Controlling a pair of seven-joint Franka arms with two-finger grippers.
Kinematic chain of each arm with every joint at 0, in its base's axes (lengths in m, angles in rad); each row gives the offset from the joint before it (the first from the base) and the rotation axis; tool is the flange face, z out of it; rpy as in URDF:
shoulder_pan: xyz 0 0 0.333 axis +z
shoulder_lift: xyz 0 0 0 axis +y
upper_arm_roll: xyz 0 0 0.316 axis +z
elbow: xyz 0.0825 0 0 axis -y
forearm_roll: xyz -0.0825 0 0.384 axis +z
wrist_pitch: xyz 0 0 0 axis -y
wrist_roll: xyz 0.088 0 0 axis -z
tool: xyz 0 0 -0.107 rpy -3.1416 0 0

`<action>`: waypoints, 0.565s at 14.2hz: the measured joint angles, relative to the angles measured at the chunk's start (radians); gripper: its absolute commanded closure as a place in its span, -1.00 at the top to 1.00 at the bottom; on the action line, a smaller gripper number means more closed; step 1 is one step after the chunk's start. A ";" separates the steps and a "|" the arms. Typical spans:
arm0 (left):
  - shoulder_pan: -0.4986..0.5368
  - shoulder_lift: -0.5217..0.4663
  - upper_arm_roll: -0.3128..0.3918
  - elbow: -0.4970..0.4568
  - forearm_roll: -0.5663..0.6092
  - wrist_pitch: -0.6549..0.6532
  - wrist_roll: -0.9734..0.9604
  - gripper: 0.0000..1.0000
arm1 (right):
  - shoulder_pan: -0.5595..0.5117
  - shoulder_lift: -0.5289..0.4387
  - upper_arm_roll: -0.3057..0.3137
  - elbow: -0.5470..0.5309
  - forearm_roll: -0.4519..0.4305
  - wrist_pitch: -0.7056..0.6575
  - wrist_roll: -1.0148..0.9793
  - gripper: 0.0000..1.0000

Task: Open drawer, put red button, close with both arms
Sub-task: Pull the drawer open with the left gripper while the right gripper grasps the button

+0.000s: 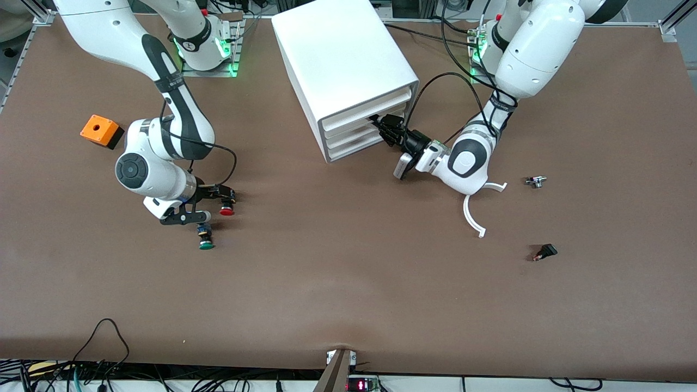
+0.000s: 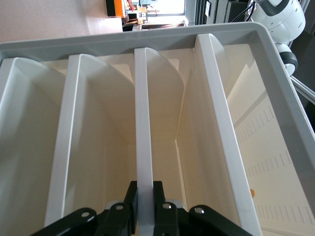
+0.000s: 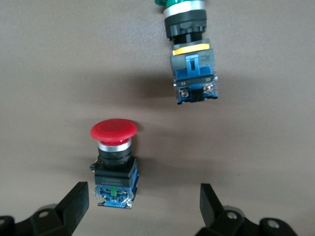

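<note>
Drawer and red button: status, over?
Left gripper shut on middle drawer front, drawer not yet out. Right gripper open, low over red button, not gripping. Green button lies beside it, untouched.

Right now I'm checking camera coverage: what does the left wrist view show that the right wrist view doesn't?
Only the left wrist view shows the cabinet, with the left gripper shut on the drawer lip. Only the right wrist view shows the red button lying on the table beside the green button, with the open right gripper over them. Neither subject appears in both; they share only black fingertips at the frame edge and the brown table top.
</note>
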 measured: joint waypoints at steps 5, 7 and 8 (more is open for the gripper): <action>0.016 -0.003 0.018 0.020 0.000 0.005 0.000 -0.83 | 0.047 0.000 0.002 0.001 -0.006 0.013 0.012 0.99; 0.023 -0.003 0.037 0.032 0.000 0.005 0.000 -0.82 | 0.054 0.002 0.002 0.001 -0.006 0.014 0.011 0.99; 0.025 -0.002 0.049 0.039 0.001 0.006 0.000 -0.82 | 0.054 0.005 0.001 0.001 -0.006 0.015 0.011 0.99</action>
